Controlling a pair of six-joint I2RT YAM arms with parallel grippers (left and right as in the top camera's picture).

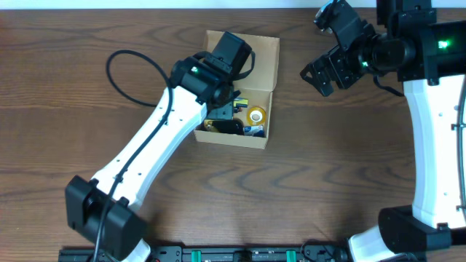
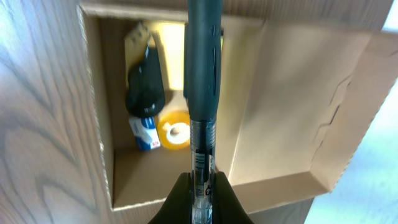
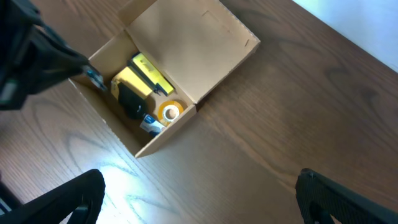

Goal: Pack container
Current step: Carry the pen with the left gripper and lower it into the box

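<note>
The container (image 1: 231,137) is a tan cardboard box with its flap lid (image 1: 259,52) open toward the far side. My left gripper (image 1: 220,110) hangs over the box's left part, shut on a pen (image 2: 201,106) with a dark upper part and a clear barrel, pointing into the box (image 2: 155,186). Inside lie a black object (image 2: 145,90), a yellow tape roll (image 2: 173,130), a blue-and-white item (image 2: 144,132) and a yellow pad (image 3: 129,79). My right gripper (image 1: 322,75) stands open and empty, to the right of the box and apart from it. The right wrist view shows the container (image 3: 169,133) from above.
Brown wooden tabletop (image 1: 342,167) lies all round the box. The left arm's black cable (image 1: 124,69) loops over the table left of the box. The right arm's base (image 1: 408,225) stands at the near right corner.
</note>
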